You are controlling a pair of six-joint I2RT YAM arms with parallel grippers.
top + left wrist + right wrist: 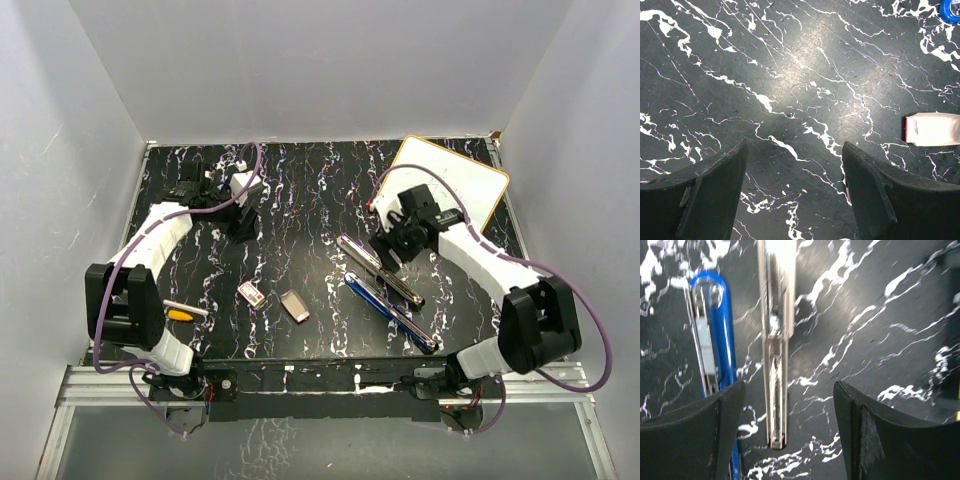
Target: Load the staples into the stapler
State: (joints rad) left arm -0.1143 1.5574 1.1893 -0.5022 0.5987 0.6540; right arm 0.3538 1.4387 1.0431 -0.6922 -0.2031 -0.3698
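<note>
Top external: stapler (392,312) lies opened out on counter (300,200), right of centre. Staple box (251,295) and inner tray (295,306) side by side near front edge, left of stapler. Left hand (795,190) spread over bare counter. Right hand (788,390) spread over stapler's silver rail (775,340), holding nothing.

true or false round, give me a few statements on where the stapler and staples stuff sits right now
1. The left gripper and right gripper are both open and empty. True.
2. The staple box sits between the left gripper's fingers. False: it lies on the table, off to one side of them.
3. The stapler lies opened out, silver arm beside blue base. True.
4. The tray is inside the staple box. False: it lies beside it, apart.
5. The pen lies near the left arm's base. True.
</note>
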